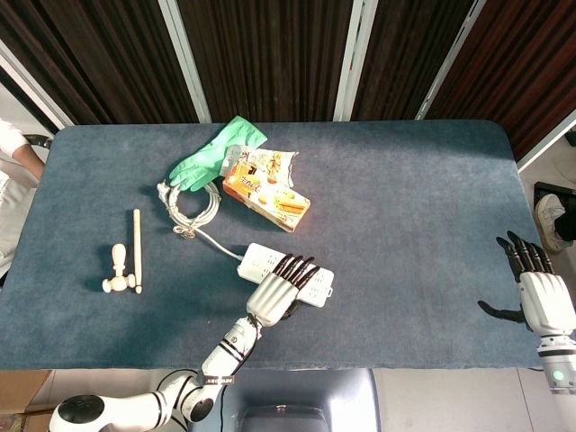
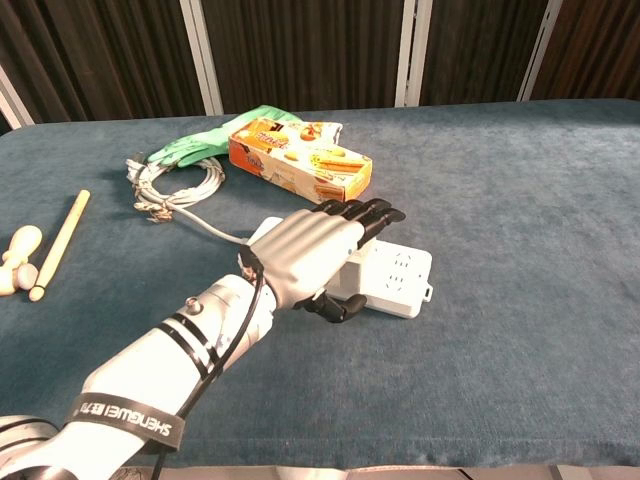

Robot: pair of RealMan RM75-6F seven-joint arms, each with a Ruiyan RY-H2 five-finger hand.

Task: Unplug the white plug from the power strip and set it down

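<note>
The white power strip (image 1: pixel 256 262) (image 2: pixel 402 276) lies on the blue table near its front edge, its cord running to a coiled cable (image 1: pixel 193 206) (image 2: pixel 176 180). My left hand (image 1: pixel 281 290) (image 2: pixel 314 256) lies over the middle of the strip, fingers stretched across it and thumb low at its near side. The white plug is partly hidden under that hand, and no grip on it shows. My right hand (image 1: pixel 540 298) hovers at the table's far right edge with fingers spread, holding nothing; only the head view shows it.
An orange snack box (image 1: pixel 267 196) (image 2: pixel 301 165) and a green glove (image 1: pixel 216 155) (image 2: pixel 200 148) lie behind the strip. A wooden stick (image 1: pixel 137 250) (image 2: pixel 62 243) and a wooden knob (image 1: pixel 117 270) (image 2: pixel 18 256) lie at the left.
</note>
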